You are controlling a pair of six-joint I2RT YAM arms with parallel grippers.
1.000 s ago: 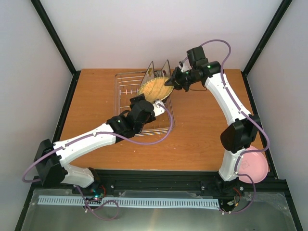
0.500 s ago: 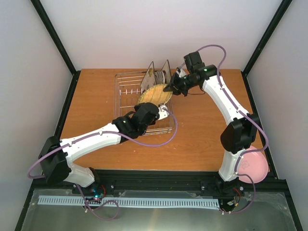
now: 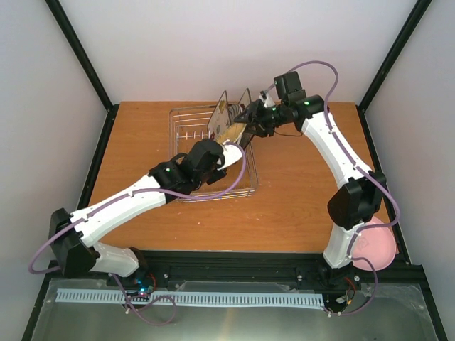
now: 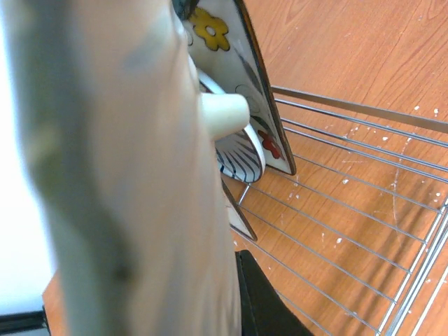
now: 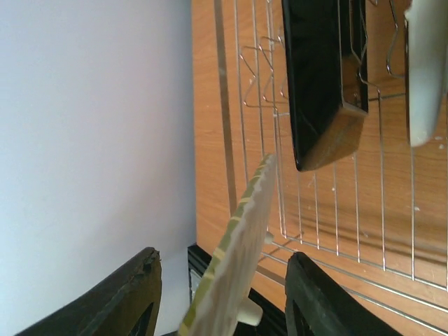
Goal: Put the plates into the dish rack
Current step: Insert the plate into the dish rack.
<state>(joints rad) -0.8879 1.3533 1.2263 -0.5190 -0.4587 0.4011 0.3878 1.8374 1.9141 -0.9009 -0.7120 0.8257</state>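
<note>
**Bench [image 3: 298,192]:** wood top, both arms reaching over the far-centre area.

**Rack [image 3: 186,135]:** wire tray, flat on bench, far centre-left.

**Plates in rack:** 2 square plates upright on edge at the far-right end. In L wrist view the floral plate [image 4: 246,77] stands furthest from the cam. The striped plate [image 4: 238,159] is just beside it, on the near side. Both are slightly tilted.

**Tan plate [image 3: 232,132]:** tilted on edge over the rack's far-right part, just in front of the 2 square plates. Can't tell if its lower edge rests on the wires.

**L fingers [image 3: 230,150]:** pinched tight on the tan plate's near rim. The plate fills the left side of L wrist view, with a cream foot sticking out from it.

**R fingers [image 5: 129,297]:** parted approx. halfway, one each side of the tan plate's far rim. There is a visible gap both sides, so no grip.

**Pink plate [image 3: 380,249]:** not in rack. It is at the near-right corner by the R arm base, partly hidden by the arm and well apart from the rack.
</note>
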